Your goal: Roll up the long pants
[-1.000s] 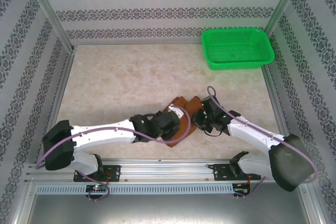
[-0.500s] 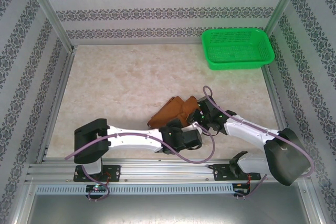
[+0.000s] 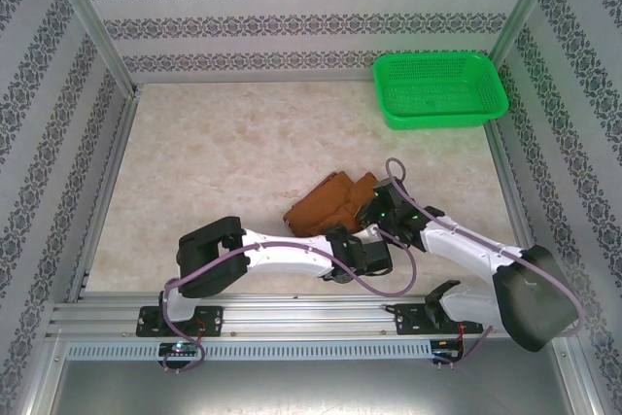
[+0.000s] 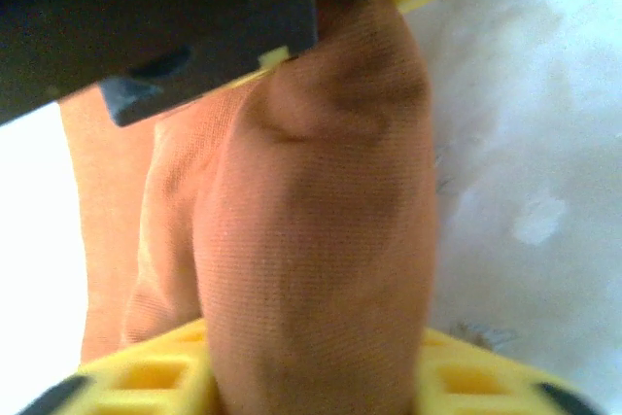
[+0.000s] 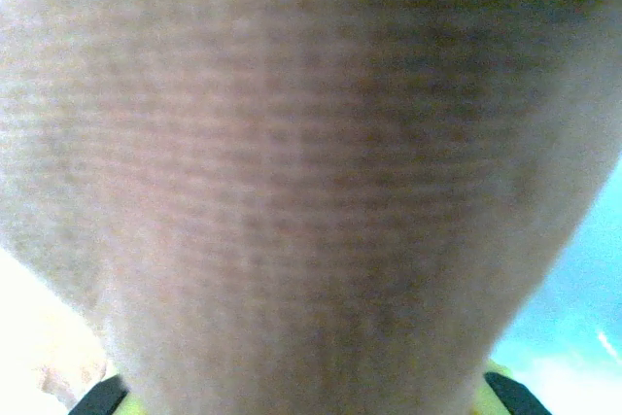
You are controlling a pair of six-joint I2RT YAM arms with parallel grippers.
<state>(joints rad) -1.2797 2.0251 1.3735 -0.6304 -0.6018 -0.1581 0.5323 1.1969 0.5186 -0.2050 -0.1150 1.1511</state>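
Left gripper (image 4: 321,177) around long pants (image 3: 328,203) (bunched)

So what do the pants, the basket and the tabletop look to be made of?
Long pants: rust-brown woven cloth, matte; a fine weave shows close up. Basket: green plastic, slightly glossy, with mesh perforations. Tabletop: smooth marble-patterned surface, possibly laminate.

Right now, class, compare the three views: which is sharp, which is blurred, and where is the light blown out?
Top external: evenly lit and sharp, the long pants crisp. Left wrist: weave in focus, left edge blown out white. Right wrist: cloth too near the lens, blurred to soft bands, lower-left corner washed out.
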